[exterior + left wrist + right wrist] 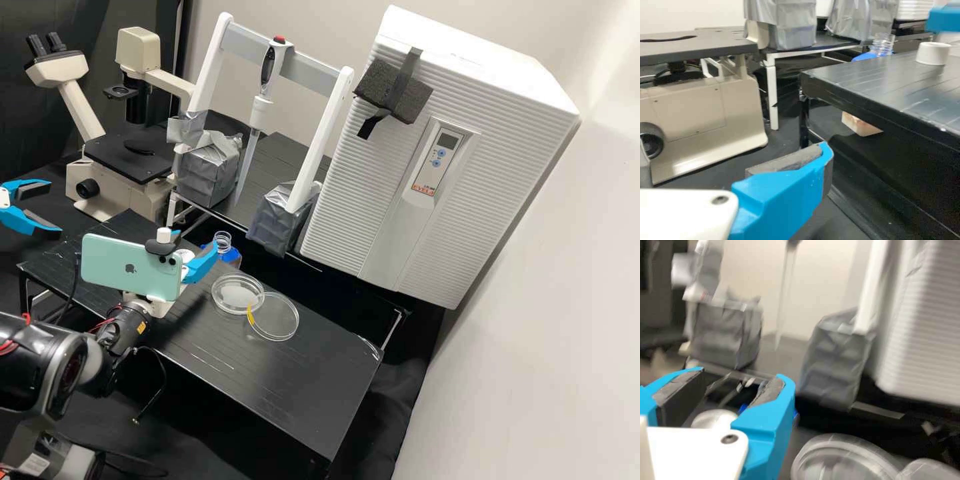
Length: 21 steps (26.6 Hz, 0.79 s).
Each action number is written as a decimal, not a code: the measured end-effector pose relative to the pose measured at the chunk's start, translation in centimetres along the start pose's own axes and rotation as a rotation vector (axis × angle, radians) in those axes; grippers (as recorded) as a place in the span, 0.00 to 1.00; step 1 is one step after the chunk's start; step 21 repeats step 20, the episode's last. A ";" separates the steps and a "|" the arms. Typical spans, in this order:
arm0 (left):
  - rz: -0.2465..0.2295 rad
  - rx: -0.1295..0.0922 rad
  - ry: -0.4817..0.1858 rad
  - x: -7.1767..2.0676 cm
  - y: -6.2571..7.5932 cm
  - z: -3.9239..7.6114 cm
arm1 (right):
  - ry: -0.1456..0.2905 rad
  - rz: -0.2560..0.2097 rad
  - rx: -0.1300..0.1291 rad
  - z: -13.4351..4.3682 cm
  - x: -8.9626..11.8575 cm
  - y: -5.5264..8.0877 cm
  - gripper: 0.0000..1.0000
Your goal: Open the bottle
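My right arm comes in at the lower left of the high view, with a mint-green phone (pixel 127 267) clamped on its wrist. My right hand (pixel 736 384) is released, its two blue fingers spread. In its wrist view a pale round shape lies low between them, too blurred for me to name. In the left wrist view a white cap (pixel 934 53) sits flat on the desk (pixel 287 380) at the upper right of the frame, apart from the bottle.

Just right of that hand in the high view lie two clear Petri dishes. The left dish (pixel 235 293) looks cloudy white inside, while the right dish (pixel 277 319) looks clear. Their rims meet, with a short yellow mark at the join.

Behind them, near the desk's far edge and left of centre in the frame, stands the bottle (pixel 225 243). It is upright, long axis vertical, its uncapped mouth pointing up. The neck is clear. Blue shows lower down, and I cannot tell whether that is liquid or a label.

My left hand (pixel 20 205) hangs at the left edge of the high view, off the desk, fingers apart and holding nothing.

Farther back, a pipette (pixel 257 113) hangs tip-down from a white stand (pixel 327 127). A microscope (pixel 107 160) is at the upper left and a ribbed white machine (pixel 427 153) at the right.
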<state>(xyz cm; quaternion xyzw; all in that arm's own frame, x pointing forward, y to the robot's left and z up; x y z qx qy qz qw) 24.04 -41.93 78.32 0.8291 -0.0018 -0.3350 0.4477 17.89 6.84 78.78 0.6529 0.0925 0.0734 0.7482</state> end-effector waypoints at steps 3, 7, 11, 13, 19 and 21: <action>0.019 0.006 0.019 -0.18 0.4 -0.1 | 0.004 0.108 0.032 -0.4 -0.9 1.1 1.00; 0.029 0.009 0.031 -0.24 0.5 -0.2 | 0.025 0.124 0.042 -0.3 -1.1 1.5 1.00; 0.035 0.010 0.043 -0.30 0.5 -0.2 | 0.027 0.127 0.048 -0.2 -1.1 1.6 1.00; 0.046 0.044 0.067 -0.44 0.5 -0.3 | 0.027 0.126 0.047 -0.2 -1.1 1.6 1.00; 0.090 0.102 0.136 -0.72 1.0 -0.3 | 0.028 0.126 0.047 -0.3 -1.1 1.6 1.00; 0.102 0.083 0.155 -0.75 1.1 -0.5 | 0.030 0.125 0.048 -0.3 -1.1 1.6 1.00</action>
